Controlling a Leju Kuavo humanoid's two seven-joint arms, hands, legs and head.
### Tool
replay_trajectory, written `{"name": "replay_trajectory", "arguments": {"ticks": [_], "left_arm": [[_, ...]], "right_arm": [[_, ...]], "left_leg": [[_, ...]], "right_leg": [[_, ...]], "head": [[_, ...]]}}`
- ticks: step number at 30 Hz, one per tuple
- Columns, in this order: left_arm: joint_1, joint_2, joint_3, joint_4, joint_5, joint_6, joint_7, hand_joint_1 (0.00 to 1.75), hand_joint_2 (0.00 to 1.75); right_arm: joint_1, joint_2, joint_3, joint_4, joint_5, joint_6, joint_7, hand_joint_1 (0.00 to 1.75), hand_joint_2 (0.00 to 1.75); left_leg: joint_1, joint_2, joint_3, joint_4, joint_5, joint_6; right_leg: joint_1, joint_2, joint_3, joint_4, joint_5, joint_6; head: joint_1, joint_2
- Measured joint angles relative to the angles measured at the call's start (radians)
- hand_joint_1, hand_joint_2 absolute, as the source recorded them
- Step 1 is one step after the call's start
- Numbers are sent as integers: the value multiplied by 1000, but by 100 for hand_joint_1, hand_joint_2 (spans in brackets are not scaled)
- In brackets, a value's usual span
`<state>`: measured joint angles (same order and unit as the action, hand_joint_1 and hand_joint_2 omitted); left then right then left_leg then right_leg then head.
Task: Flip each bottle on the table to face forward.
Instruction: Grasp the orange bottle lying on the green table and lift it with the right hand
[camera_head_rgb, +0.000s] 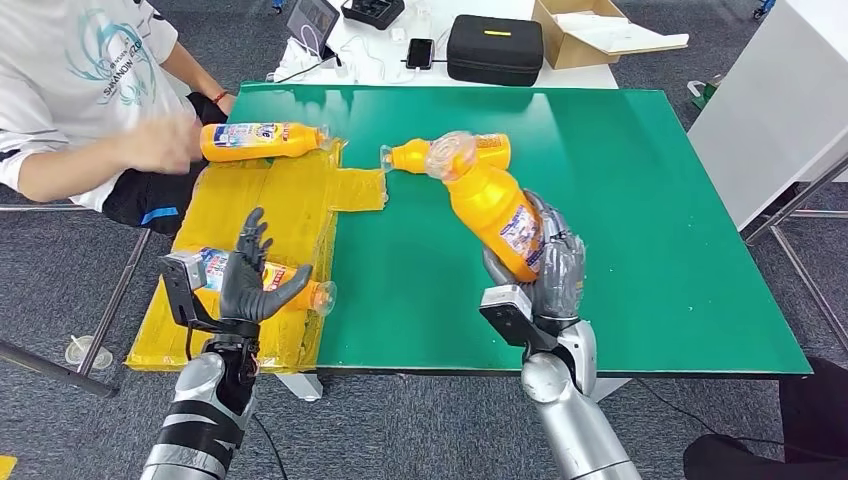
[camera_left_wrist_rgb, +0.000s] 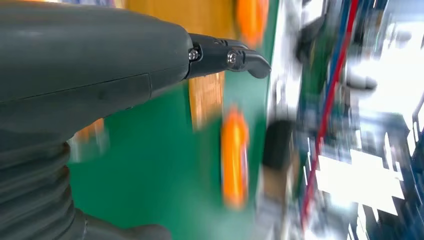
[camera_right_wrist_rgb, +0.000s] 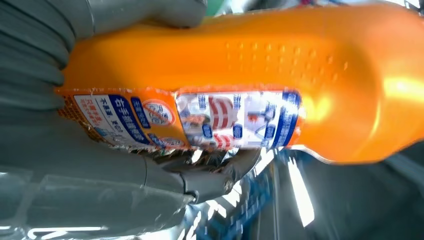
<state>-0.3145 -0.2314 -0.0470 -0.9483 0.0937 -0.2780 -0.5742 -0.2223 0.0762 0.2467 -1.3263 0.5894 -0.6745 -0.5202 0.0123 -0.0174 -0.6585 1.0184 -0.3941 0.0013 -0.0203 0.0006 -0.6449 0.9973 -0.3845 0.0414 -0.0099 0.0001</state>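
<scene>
Two silver arms rise from the near edge of the green surface (camera_head_rgb: 620, 200). The right robot hand (camera_head_rgb: 545, 265) stands near the middle of that edge, palm turned inward, its fingers wrapped around the lower body of an orange bottle (camera_head_rgb: 495, 210); the bottle is lifted and tilted, its clear cap pointing away and leftward, toward the far edge. In the right wrist view the same bottle (camera_right_wrist_rgb: 280, 75) lies across the palm with its printed label facing the camera and the thick thumb (camera_right_wrist_rgb: 150, 12) pressed over its body. Just beyond the held bottle's cap, a second orange bottle (camera_head_rgb: 470, 152) lies on its side on the green. The left robot hand (camera_head_rgb: 250, 280) is raised over the yellow mat (camera_head_rgb: 270, 200) at the surface's left side, fingers spread apart and pointing up, holding nothing; the left wrist view shows one dark fingertip (camera_left_wrist_rgb: 250, 62) extended in free air. Directly behind that hand a third bottle (camera_head_rgb: 300, 285) lies on the mat near the near edge. A fourth bottle (camera_head_rgb: 260, 140) lies at the mat's far edge, where a person's blurred hand (camera_head_rgb: 160, 145) touches its base.
</scene>
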Motion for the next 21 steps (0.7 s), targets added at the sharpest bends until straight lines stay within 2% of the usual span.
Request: {"name": "replay_trajectory", "arguments": {"ticks": [2,4,8,15,21], "left_arm": [[0,-6,-16,0,77,-116,33,0,175],[-1,-8,-37,0,128,-184,51,0,175],[-1,-8,-65,0,154,-208,58,0,175],[-2,-8,-76,1,161,-219,58,0,175],[-3,-4,-130,13,257,-328,91,0,175]], "right_arm": [[13,13,-24,-5,-12,-14,-55,175,175],[27,21,-40,-3,-19,-16,-98,175,175],[42,36,-63,4,-25,-17,-132,175,175],[44,46,-78,17,-30,-13,-139,175,175],[49,72,-52,80,-81,11,-171,175,175]], "left_leg": [[0,1,0,0,0,0],[0,1,0,0,-1,0],[0,1,0,0,-1,0],[0,2,0,0,-1,0],[0,2,-1,0,-1,0]], "right_leg": [[0,0,0,0,0,0],[0,0,0,0,0,0],[0,0,-1,0,0,0],[0,0,0,0,0,0],[0,0,0,0,0,0]], "head": [[0,0],[0,0],[0,0],[0,0],[0,0]]}}
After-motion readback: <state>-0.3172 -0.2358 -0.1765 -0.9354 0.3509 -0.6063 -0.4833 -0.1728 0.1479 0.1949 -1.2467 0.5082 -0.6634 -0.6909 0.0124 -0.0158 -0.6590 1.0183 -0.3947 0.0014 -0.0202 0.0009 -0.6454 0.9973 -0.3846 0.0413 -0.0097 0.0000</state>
